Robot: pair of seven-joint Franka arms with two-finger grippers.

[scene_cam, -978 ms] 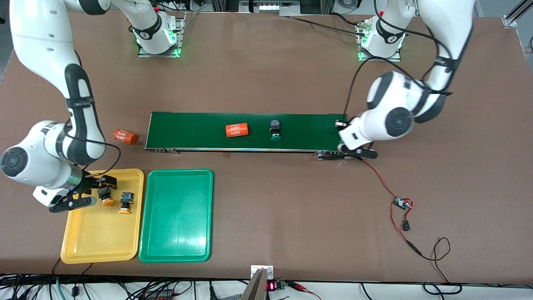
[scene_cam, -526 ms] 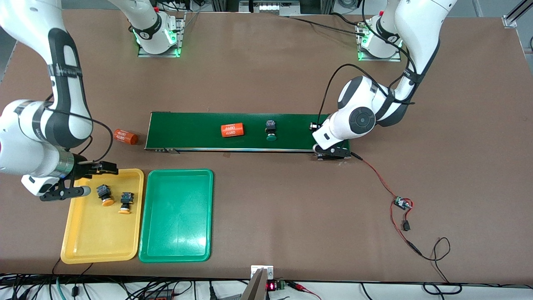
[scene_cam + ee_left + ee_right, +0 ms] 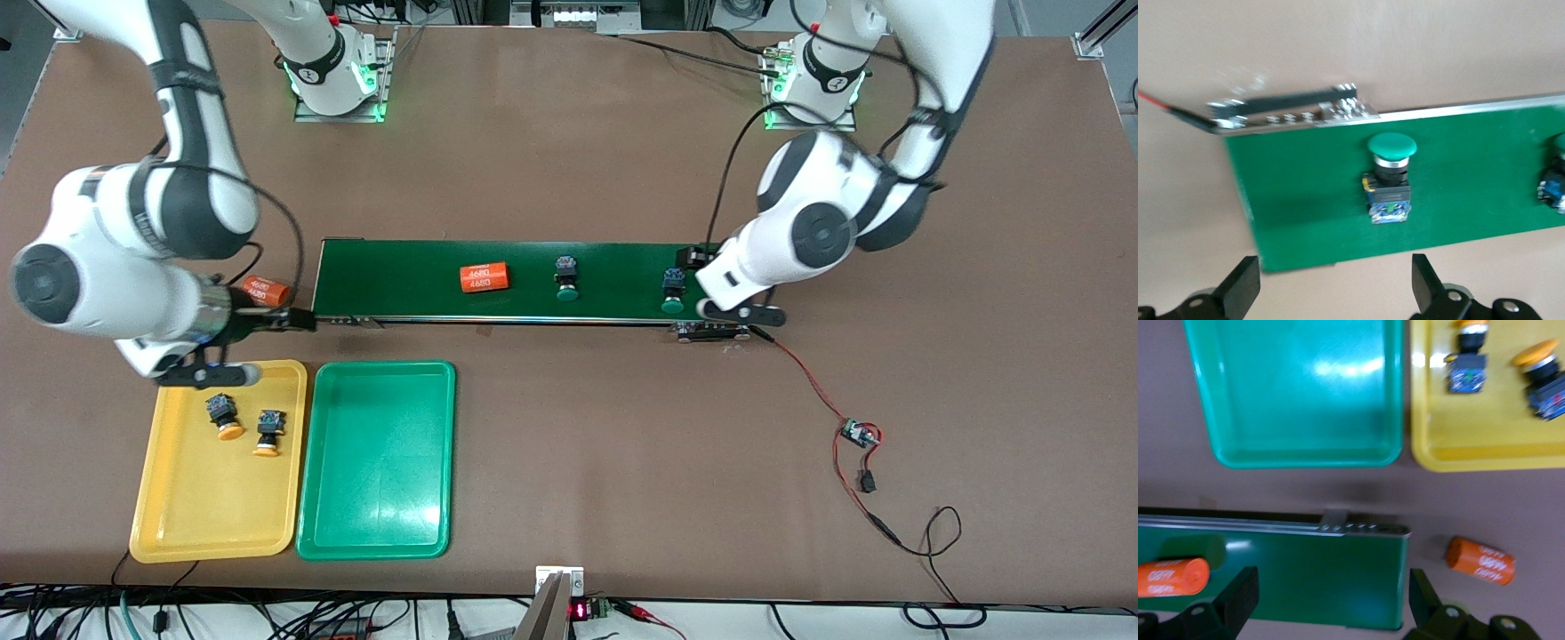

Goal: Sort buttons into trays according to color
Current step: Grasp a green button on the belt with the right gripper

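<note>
Brown tabletop (image 3: 569, 462) is your biggest thing, then the long dark-green conveyor belt (image 3: 524, 281) across the middle. Next down are the two trays side by side, nearer the front camera than the belt's end at the right arm's side: the yellow tray (image 3: 191, 520) with both yellow-capped buttons (image 3: 224, 415) (image 3: 268, 430) lying in it, and the green tray (image 3: 378, 498) with nothing in it yet.

So you're about halfway, I'd say. The two green-capped buttons are on the belt, one (image 3: 565, 276) mid-belt and one (image 3: 673, 290) at the left arm's end, presumably riding toward the trays (guessing from the layout).

Your left gripper (image 3: 731, 289) hangs over that end of the belt with its fingers spread wide and nothing between them; the wrist view shows the green button (image 3: 1390, 175) sitting free on the belt. Your right gripper (image 3: 236, 348) hovers between the belt's end and the yellow tray, fingers apart and empty too, which looks like a handy spot to wait for a pickup.

Small stuff: one orange cylinder (image 3: 483, 277) on the belt, another (image 3: 265, 290) on the table just off the belt's end, partly hidden by the right arm. Its white print is too small to read reliably.
</note>
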